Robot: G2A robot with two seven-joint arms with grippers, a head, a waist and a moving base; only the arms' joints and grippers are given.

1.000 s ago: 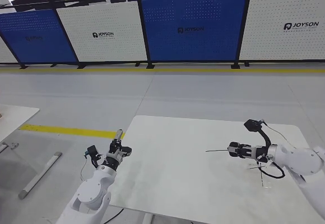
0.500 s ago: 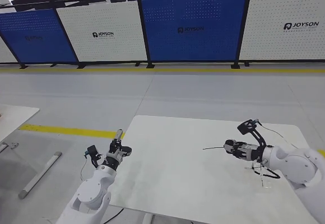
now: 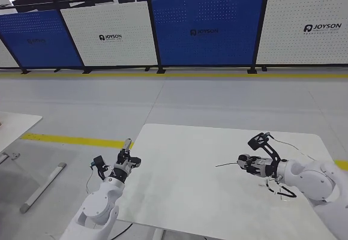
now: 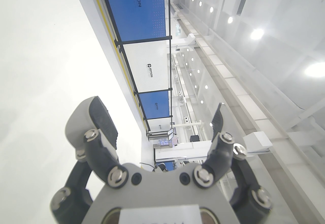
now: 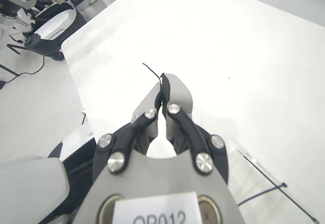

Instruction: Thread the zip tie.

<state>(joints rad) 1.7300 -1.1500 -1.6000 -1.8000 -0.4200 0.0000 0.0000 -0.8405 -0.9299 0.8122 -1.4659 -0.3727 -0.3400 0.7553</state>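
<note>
- Pegboard panels (image 3: 207,30) are lining the back of the hall; you're counting two blue and three white.
- One white table (image 3: 186,180) is standing in front of you.
- Your right gripper (image 5: 162,80) is hovering over the table's right half, fingers clenched on one black zip tie (image 5: 152,71). The tie's thin end is poking out past the fingertips toward the table's middle.
- Two spare ties (image 5: 284,185) are lying crossed on the table beside that arm, touching each other.
- Your left gripper (image 4: 158,104) is sitting just off the table's left edge, jaws spread wide, gripping nothing.
</note>
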